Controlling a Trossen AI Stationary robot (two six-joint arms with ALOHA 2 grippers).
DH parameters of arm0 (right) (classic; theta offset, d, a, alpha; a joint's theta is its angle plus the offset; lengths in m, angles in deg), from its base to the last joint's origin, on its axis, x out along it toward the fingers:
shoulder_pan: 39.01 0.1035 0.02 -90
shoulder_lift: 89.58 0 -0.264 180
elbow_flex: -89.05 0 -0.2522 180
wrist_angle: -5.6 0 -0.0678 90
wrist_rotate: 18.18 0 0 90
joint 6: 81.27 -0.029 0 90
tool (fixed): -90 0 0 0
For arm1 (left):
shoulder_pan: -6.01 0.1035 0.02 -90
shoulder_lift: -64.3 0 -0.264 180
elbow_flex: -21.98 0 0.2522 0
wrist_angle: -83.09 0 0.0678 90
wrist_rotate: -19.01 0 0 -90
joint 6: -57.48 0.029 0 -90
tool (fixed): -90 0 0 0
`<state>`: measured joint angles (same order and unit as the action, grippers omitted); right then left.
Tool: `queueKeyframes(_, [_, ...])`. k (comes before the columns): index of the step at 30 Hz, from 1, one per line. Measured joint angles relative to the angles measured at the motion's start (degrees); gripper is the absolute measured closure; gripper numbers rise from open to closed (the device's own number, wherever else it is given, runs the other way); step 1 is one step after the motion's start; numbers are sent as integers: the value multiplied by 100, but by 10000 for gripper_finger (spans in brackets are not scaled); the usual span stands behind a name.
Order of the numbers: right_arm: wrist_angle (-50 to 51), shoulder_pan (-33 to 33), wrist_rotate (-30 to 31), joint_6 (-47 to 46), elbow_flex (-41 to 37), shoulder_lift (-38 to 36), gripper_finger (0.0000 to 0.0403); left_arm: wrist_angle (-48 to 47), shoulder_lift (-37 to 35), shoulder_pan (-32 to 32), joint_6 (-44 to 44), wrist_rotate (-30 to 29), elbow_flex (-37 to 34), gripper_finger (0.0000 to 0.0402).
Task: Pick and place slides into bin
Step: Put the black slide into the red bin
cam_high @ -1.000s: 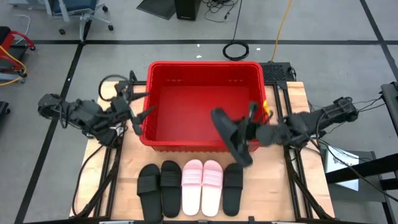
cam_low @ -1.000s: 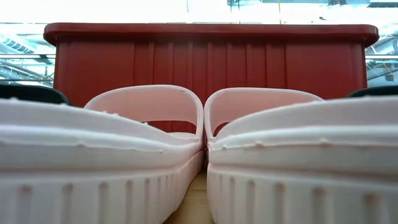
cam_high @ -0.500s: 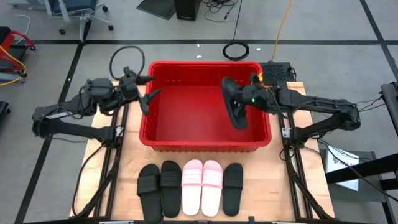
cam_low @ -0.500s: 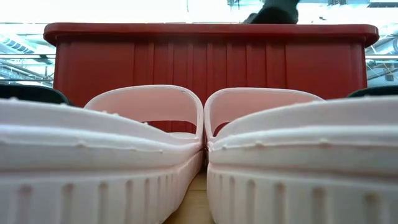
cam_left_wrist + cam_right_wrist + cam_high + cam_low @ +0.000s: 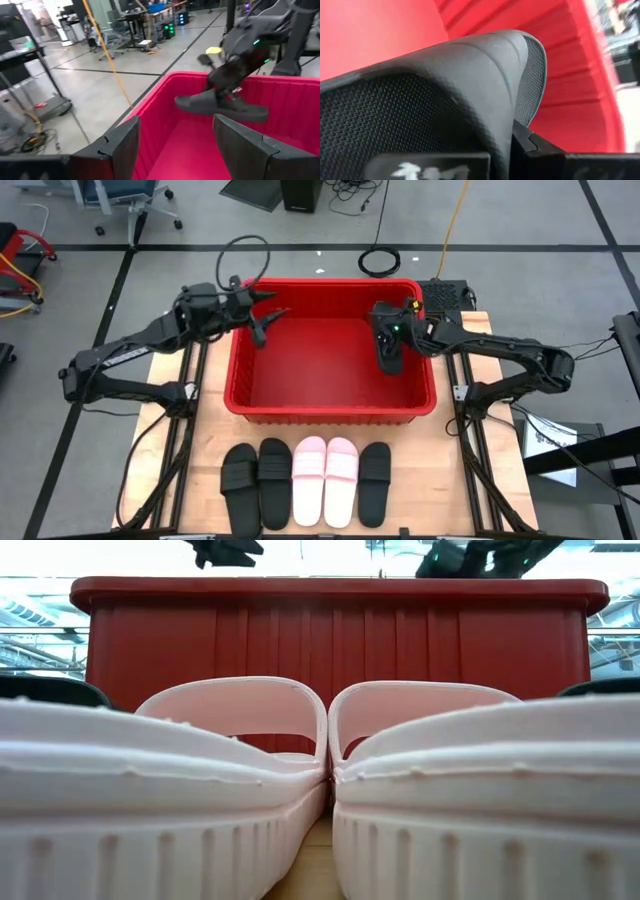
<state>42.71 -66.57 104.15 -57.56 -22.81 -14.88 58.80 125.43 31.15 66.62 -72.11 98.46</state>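
Reaching in from the left, the left pincer (image 5: 268, 320) hangs over the bin's (image 5: 330, 412) back-left corner with its two fingers spread apart and nothing between them. The high view shows this placement; the left wrist view adds what the overhead cannot, the dark fingers (image 5: 122, 145) framing the red interior and, farther off, a black slide (image 5: 220, 106) hanging in the air above the bin floor.

In the row on the worktop (image 5: 205, 450) in front of the bin, from left to right, lie two black slides (image 5: 257, 482), the pink pair (image 5: 325, 479) and one more black slide (image 5: 375, 481), all lengthwise and side by side. The low view fills with the pink pair's soles (image 5: 160, 800), touching at the middle, the bin's front wall (image 5: 330, 640) behind them, and only dark slivers of the black ones at either edge.

Toward the right, the right pincer (image 5: 398, 340) is over the bin's back-right part, clamped on the black slide (image 5: 385, 345), which hangs nearly level above the bin floor. The right wrist view shows only that slide's textured strap (image 5: 445, 100) up close against red wall.
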Motion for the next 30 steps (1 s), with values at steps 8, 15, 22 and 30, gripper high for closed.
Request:
queueKeyframes(8, [-556, -339, -246, 518, 24, 777, 397, 175, 297, 312, 21, 433, -2, 151])
queueKeyframes(15, [-552, -604, -240, 463, 119, 1384, 397, 186, 295, 326, 23, 434, -2, 151])
queueKeyframes(22, [-551, -762, -245, 443, 119, 1771, 397, 185, 292, 308, -5, 653, -2, 151])
queueKeyframes(30, [-551, -854, -211, 530, 121, 2182, 397, 182, 262, 263, -28, 724, -4, 151])
